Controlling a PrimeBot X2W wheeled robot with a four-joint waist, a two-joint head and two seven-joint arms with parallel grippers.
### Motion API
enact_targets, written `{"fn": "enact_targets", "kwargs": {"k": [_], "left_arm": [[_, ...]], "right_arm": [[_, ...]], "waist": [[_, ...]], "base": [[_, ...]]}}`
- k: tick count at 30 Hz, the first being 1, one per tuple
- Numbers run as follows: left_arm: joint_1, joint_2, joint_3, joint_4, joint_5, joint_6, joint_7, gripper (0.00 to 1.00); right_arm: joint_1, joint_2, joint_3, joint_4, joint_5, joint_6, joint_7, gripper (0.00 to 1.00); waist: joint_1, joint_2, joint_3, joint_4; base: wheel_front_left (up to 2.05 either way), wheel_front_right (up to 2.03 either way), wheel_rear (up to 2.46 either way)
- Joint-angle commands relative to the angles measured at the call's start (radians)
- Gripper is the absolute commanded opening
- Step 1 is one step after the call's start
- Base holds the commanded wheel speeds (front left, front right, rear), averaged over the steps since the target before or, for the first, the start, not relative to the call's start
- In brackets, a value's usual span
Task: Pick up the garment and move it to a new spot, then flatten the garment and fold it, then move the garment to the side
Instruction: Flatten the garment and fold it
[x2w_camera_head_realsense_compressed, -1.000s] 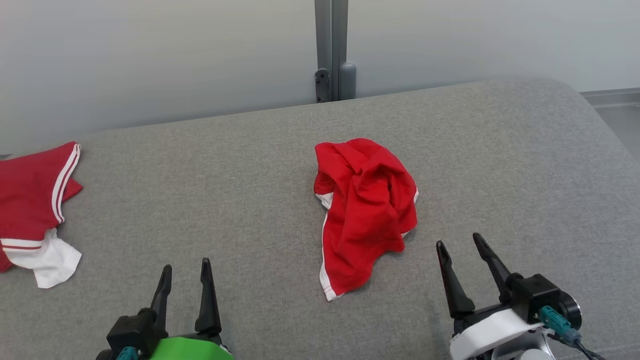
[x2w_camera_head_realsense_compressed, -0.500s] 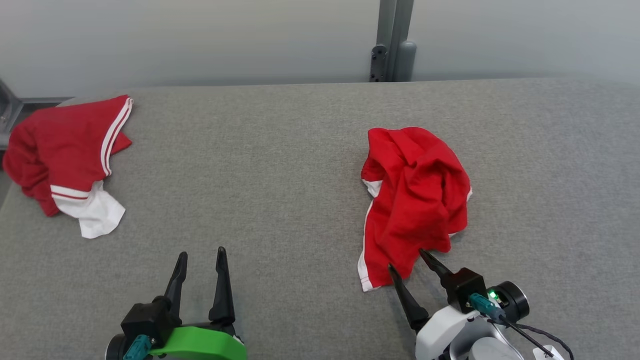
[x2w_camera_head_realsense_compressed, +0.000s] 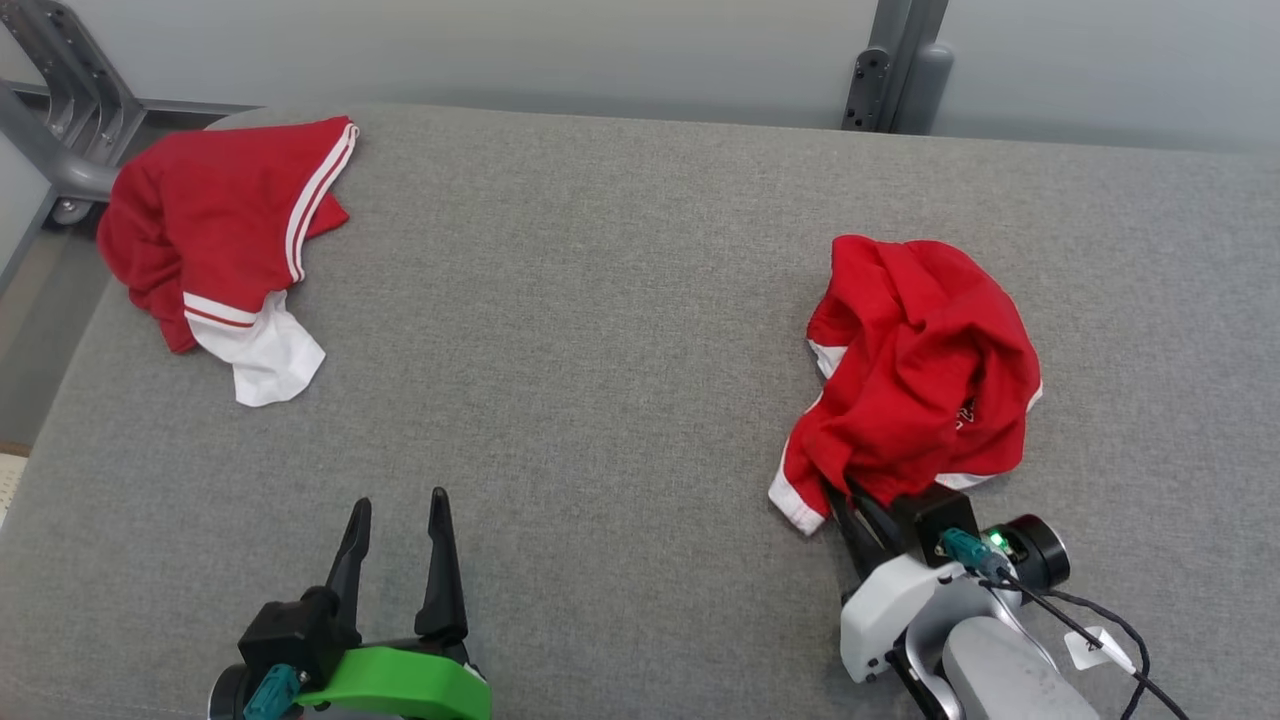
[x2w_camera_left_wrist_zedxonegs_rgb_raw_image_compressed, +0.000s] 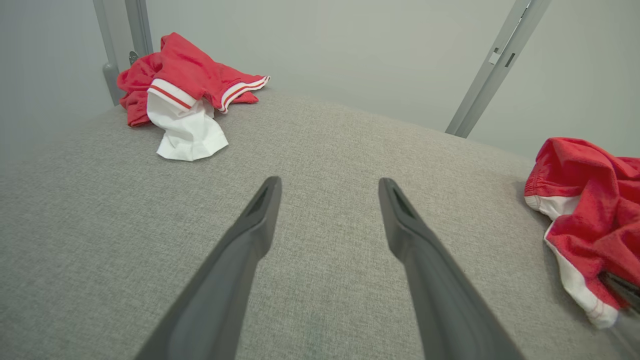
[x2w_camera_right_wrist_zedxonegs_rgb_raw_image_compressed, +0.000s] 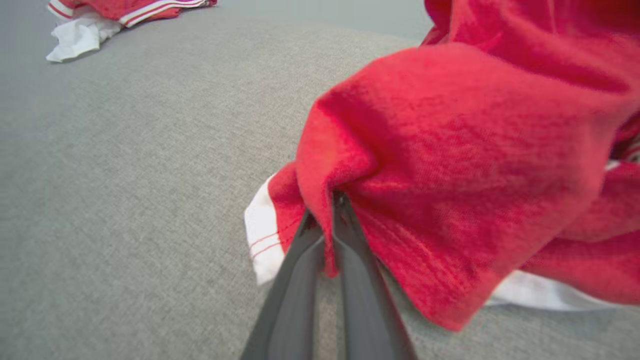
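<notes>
A crumpled red garment (x2w_camera_head_realsense_compressed: 915, 365) with white trim lies on the grey cushion at the right; it also shows in the left wrist view (x2w_camera_left_wrist_zedxonegs_rgb_raw_image_compressed: 590, 215) and close up in the right wrist view (x2w_camera_right_wrist_zedxonegs_rgb_raw_image_compressed: 450, 165). My right gripper (x2w_camera_head_realsense_compressed: 850, 500) is shut on the garment's near edge, and a fold of red cloth is pinched between its fingers (x2w_camera_right_wrist_zedxonegs_rgb_raw_image_compressed: 327, 215). My left gripper (x2w_camera_head_realsense_compressed: 397, 510) stands open over bare cushion at the lower left, with nothing between its fingers (x2w_camera_left_wrist_zedxonegs_rgb_raw_image_compressed: 330, 187).
A second red garment (x2w_camera_head_realsense_compressed: 215, 230) with white stripes and a white part lies at the cushion's far left corner (x2w_camera_left_wrist_zedxonegs_rgb_raw_image_compressed: 185, 100). A grey metal frame (x2w_camera_head_realsense_compressed: 60, 120) stands beyond that corner, and a post (x2w_camera_head_realsense_compressed: 895, 75) rises behind the cushion (x2w_camera_head_realsense_compressed: 560, 340).
The head camera has swung left, shifting the whole picture. My right gripper moved left and down to the garment's near edge and shut on it, bunching the cloth. The left gripper stays open.
</notes>
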Motion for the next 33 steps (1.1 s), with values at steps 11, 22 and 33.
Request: {"fn": "enact_targets", "kwargs": {"k": [11,22,33], "left_arm": [[-0.015,0.002,0.001,0.009,-0.001,-0.002,-0.001,1.00],[0.002,0.002,0.015,0.007,0.006,-0.005,-0.001,1.00],[-0.018,0.002,0.016,0.001,0.013,-0.008,-0.001,1.00]], "right_arm": [[-0.073,-0.004,0.206,-0.315,0.153,0.000,-0.003,0.00],[-0.045,-0.004,0.068,-0.451,0.207,0.000,-0.003,0.00],[-0.028,-0.101,-0.256,-0.202,0.135,0.000,-0.001,0.00]], "waist": [[0.0000,0.0000,-0.034,-0.055],[0.0000,0.0000,-0.050,-0.072],[0.0000,0.0000,-0.001,-0.091]], "base": [[0.00,0.00,0.00],[0.00,0.00,0.00],[0.00,0.00,0.00]]}}
